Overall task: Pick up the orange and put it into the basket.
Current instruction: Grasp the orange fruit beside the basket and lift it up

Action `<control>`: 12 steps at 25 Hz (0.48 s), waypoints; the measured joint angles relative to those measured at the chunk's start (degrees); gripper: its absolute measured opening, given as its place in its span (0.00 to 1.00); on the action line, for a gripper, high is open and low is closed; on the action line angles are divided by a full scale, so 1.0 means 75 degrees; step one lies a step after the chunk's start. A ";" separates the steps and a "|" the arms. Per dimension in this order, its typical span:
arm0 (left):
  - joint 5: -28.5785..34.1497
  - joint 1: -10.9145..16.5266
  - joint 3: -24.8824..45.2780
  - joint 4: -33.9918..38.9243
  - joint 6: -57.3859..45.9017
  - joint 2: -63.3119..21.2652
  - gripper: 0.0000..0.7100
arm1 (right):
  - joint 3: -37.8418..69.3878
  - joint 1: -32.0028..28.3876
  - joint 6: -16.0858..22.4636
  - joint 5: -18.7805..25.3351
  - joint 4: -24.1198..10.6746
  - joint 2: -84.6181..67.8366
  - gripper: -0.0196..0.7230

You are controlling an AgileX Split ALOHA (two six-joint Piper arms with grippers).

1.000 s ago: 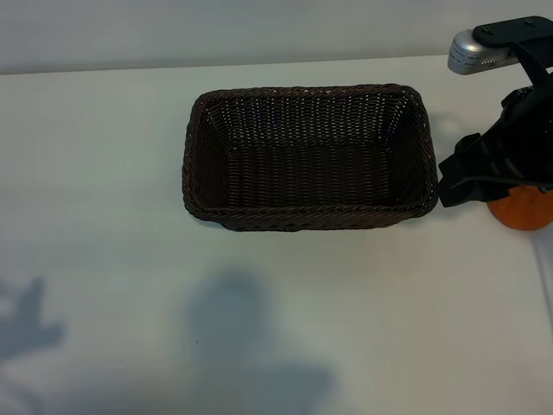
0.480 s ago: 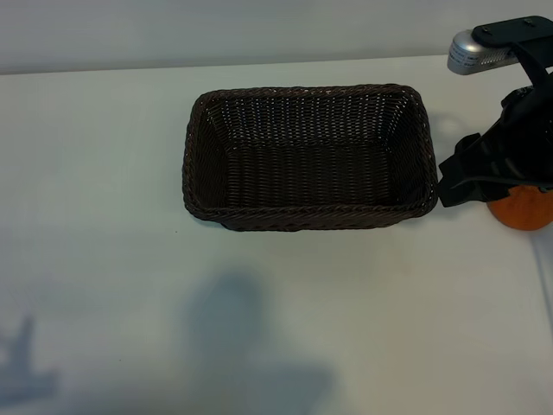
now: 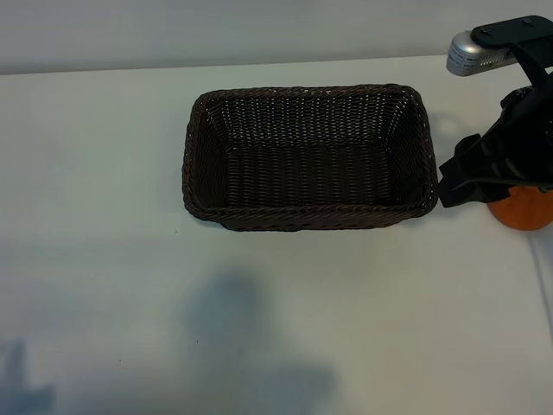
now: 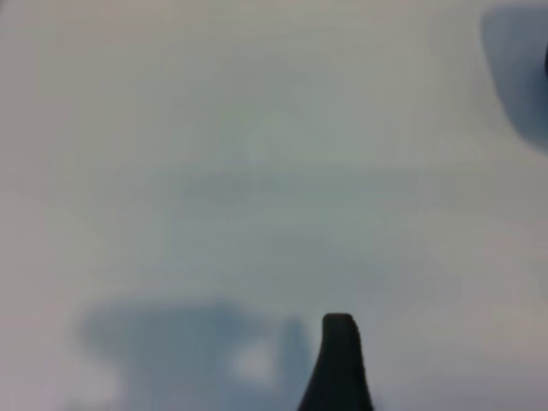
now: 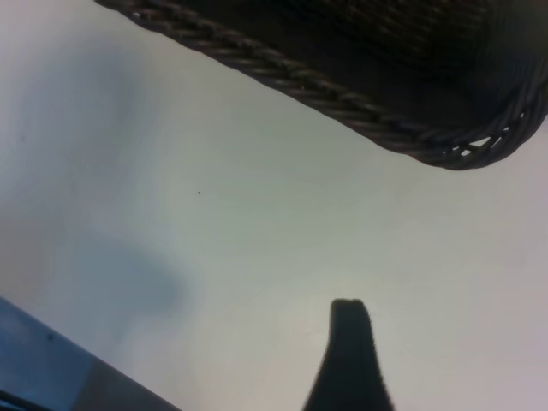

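basket [image 3: 307, 156] set mid-table [image 3: 104, 259], nothing seen inside it, orange [image 3: 521, 209] placed on table just right of basket, largely hidden under right gripper [image 3: 501, 186], right arm positioned over table's right edge

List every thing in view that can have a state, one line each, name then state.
basket: upright on the table, nothing inside.
orange: on the table right of the basket, outside it, partly hidden under the right arm.
right gripper: over the orange; open, not gripping the fruit.
left gripper: one fingertip shows over bare table, holding nothing in sight.
table: white, bearing basket and orange.
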 joint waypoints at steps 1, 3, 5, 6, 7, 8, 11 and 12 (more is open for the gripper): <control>0.0038 0.0000 -0.0001 0.0000 -0.0028 0.0000 0.84 | 0.0000 0.0000 0.0000 0.0000 0.0000 0.0000 0.73; 0.0065 0.0000 -0.0001 0.0000 -0.0067 0.0000 0.84 | 0.0000 0.0000 -0.0007 0.0000 0.0000 0.0000 0.73; 0.0082 0.0000 -0.0001 0.0000 -0.0094 0.0000 0.84 | 0.0000 0.0000 -0.0034 0.0000 0.0000 0.0000 0.73; 0.0082 0.0000 -0.0001 0.0000 -0.0092 0.0000 0.84 | 0.0000 0.0000 -0.0052 0.0000 0.0000 0.0000 0.73; 0.0082 0.0000 -0.0001 0.0008 -0.0092 0.0000 0.84 | 0.0000 0.0000 -0.0058 0.0000 0.0000 0.0000 0.73; 0.0082 0.0000 -0.0001 0.0014 -0.0085 0.0000 0.84 | 0.0000 0.0000 -0.0060 0.0000 0.0000 0.0000 0.73; 0.0082 0.0000 0.0005 0.0014 -0.0085 0.0000 0.84 | 0.0000 0.0000 -0.0118 0.0000 0.0000 0.0000 0.73; 0.0082 -0.0011 0.0005 0.0014 -0.0085 0.0000 0.84 | 0.0000 0.0000 -0.0118 -0.0008 0.0000 0.0000 0.73</control>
